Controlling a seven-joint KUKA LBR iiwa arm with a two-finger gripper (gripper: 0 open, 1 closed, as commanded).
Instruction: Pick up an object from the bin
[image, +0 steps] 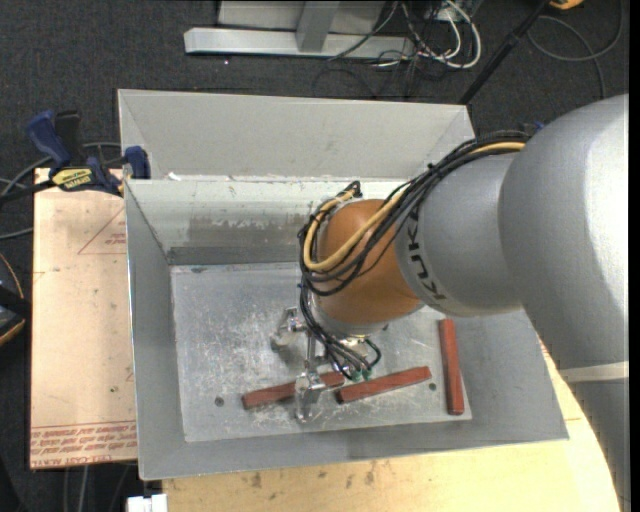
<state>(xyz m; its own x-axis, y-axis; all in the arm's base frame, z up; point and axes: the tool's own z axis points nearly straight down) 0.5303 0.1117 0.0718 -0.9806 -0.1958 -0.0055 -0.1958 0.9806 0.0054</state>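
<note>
- Grey metal is what I am looking down on: the bin (150, 330) is sitting under the camera, its floor scuffed and mostly bare.
- From the view's right the arm (560, 230) is reaching in, with the orange cover (360, 260) bulging at its wrist and black and yellow cables (330, 240) looping over that cover.
- Below the cover the gripper (308, 392) is hanging low over the front middle of the floor, right down among the things lying there.
- On the view's left of it I am seeing a reddish-brown flat stick (268, 396) lying slightly tilted, its near end running in under the gripper's tip.
- On the other side a second stick (385, 384) of the same colour is lying at nearly the same tilt, its near end just beside the gripper.
- Whether those two are touching each other beneath the gripper I am not able to tell, since the metal is covering that spot.
- Along the floor's right side a third stick (451, 365) is lying front to back, well apart from the gripper and near the far end of the second stick.
- As for the claw, I am not able to tell whether it is apart, together or clamped on anything.
</note>
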